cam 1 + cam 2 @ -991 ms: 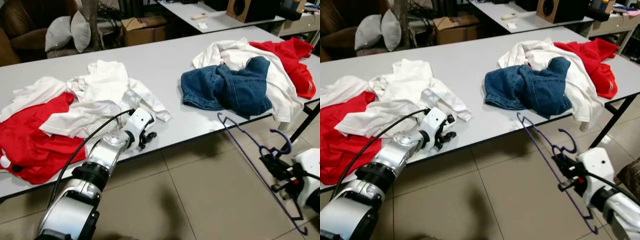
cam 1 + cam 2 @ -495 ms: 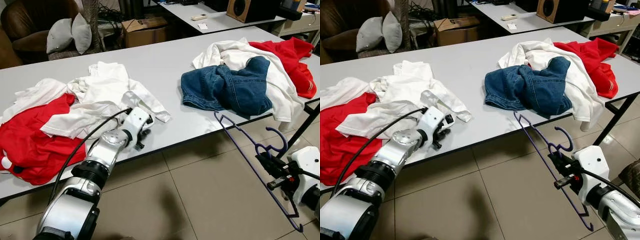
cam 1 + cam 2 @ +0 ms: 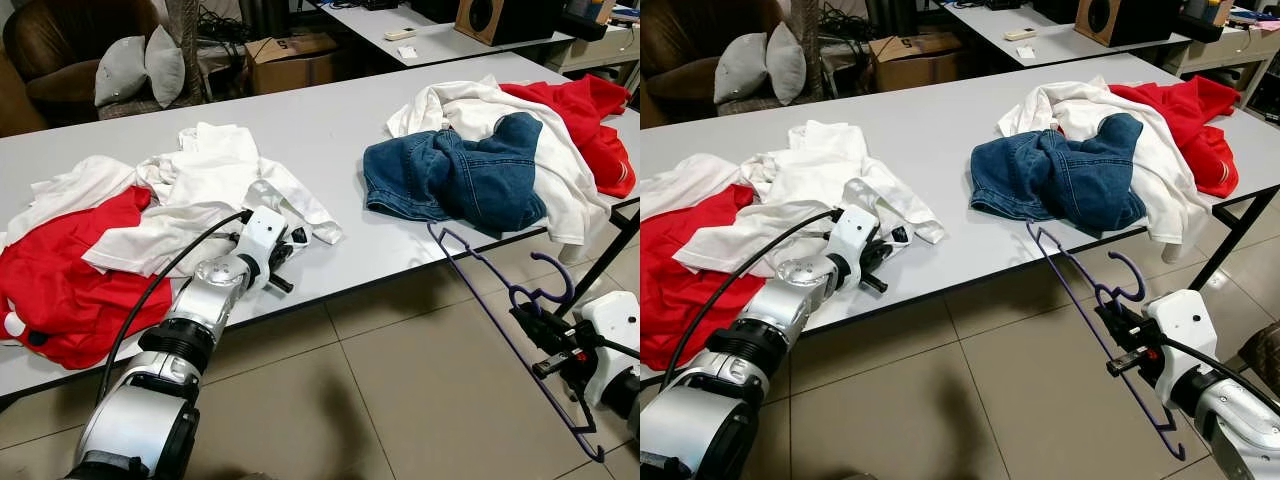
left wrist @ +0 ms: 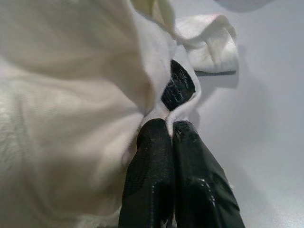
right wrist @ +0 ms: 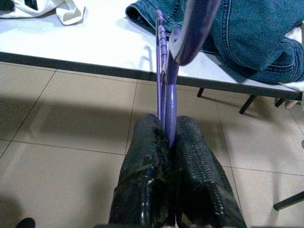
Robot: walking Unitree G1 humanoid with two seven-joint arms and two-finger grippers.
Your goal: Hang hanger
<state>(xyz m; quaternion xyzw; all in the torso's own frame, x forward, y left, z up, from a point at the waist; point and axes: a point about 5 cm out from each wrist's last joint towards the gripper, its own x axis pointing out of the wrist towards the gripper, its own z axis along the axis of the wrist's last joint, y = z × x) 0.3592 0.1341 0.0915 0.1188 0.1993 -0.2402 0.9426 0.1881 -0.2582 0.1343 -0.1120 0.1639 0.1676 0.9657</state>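
A thin purple hanger (image 5: 167, 95) hangs below the table's front edge at the right, hook up, over the tiled floor. My right gripper (image 3: 1122, 328) is shut on it near the hook; the fingertips (image 5: 183, 135) pinch its wire. A crumpled white shirt (image 3: 205, 190) lies on the grey table (image 3: 320, 120) at the left. My left gripper (image 3: 280, 262) rests at the shirt's near hem, shut on a fold of white cloth (image 4: 156, 71).
A red garment (image 3: 70, 270) lies under the white shirt at the far left. Blue jeans (image 3: 460, 175), another white garment (image 3: 560, 150) and a red one (image 3: 590, 115) are heaped at the table's right. A table leg (image 3: 610, 250) stands right of the hanger.
My left gripper has turned and drawn back slightly left onto the white shirt's hem. My right gripper with the hanger has essentially held still.
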